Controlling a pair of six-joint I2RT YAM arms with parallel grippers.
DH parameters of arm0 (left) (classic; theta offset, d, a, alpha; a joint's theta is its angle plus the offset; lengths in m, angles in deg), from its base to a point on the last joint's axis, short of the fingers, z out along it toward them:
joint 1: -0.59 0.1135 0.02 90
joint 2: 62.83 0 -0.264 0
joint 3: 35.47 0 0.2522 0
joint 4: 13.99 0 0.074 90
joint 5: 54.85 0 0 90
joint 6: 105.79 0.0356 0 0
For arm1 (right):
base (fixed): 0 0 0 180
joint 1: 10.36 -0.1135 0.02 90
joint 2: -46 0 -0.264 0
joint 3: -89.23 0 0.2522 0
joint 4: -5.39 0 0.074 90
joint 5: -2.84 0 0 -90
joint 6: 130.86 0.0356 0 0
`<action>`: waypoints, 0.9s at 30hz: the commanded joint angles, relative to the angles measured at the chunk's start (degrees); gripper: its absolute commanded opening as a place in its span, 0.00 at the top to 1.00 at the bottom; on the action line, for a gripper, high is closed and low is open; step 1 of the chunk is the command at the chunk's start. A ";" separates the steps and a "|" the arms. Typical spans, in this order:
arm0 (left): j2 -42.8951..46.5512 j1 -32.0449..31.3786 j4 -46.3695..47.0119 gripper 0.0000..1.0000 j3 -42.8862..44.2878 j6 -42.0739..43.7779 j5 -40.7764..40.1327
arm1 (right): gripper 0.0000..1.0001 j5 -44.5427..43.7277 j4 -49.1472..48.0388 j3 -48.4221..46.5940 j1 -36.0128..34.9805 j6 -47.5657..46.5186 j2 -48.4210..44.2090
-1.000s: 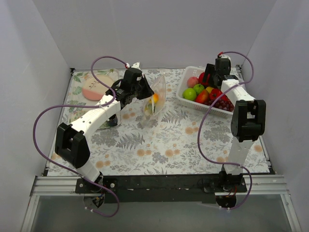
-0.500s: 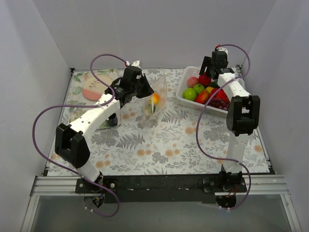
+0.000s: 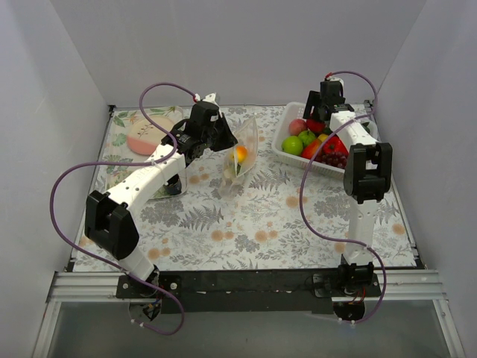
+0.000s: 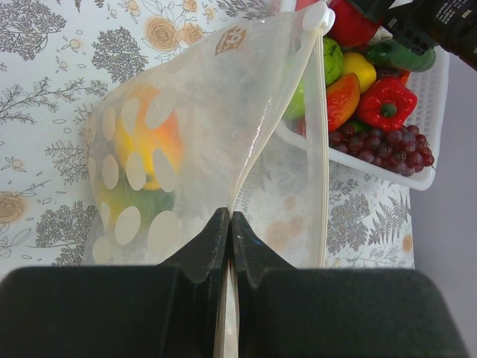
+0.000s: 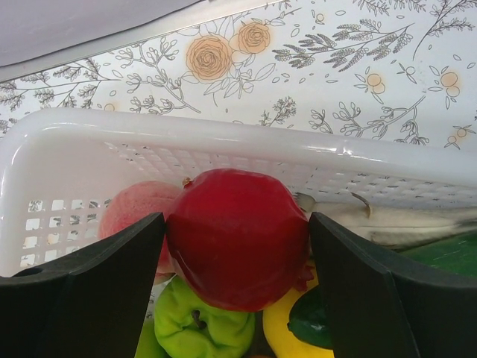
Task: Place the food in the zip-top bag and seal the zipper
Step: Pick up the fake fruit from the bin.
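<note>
Left gripper (image 4: 229, 224): fingers pressed together, clamped on one edge of the zip-top bag (image 4: 216, 112).
Zip-top bag: we find it just off table centre toward 12 o'clock in the top view, held up on edge by that grip.
Zipper (image 4: 323, 149): a straight clear strip along the side of the bag that faces the basket (image 4: 436, 97).
Food in bag: an orange fruit (image 4: 153, 142) above a green piece (image 4: 134, 198), both low in the bag.
Right gripper (image 5: 237, 239): fingers set wide, closed against both sides of the red fruit (image 5: 235, 224).
Red fruit: in the basket at 2 o'clock, near its far rim, resting over a peach (image 5: 127, 216) and a green apple (image 5: 201, 328).
Basket, other contents: we record a red pepper (image 4: 386, 103) and dark grapes (image 4: 373, 145).
Table (image 3: 261, 224): floral cover, with a pink plate (image 3: 141, 138) at 10 o'clock.
</note>
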 commanded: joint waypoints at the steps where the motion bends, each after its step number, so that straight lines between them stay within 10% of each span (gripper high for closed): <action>1: 3.23 0.35 -0.09 1.00 1.05 0.41 0.21 | 0.15 -0.62 2.62 -1.57 -1.01 -1.51 0.09; 15: 3.32 0.35 0.79 1.00 0.00 0.23 0.21 | 0.14 -1.40 7.28 -5.70 -1.80 -3.62 3.07; 19: 3.67 0.35 0.79 1.00 -0.26 0.41 0.21 | 0.32 -1.14 8.25 -6.84 -1.81 -3.27 3.52; 22: 3.85 0.35 0.88 1.00 -0.44 0.49 0.21 | 0.65 -0.96 8.16 -6.50 -1.80 -2.57 2.03; 27: 3.85 0.35 1.14 1.00 -0.62 0.50 0.21 | 0.73 -1.49 9.13 -8.16 -1.72 -2.31 -1.05</action>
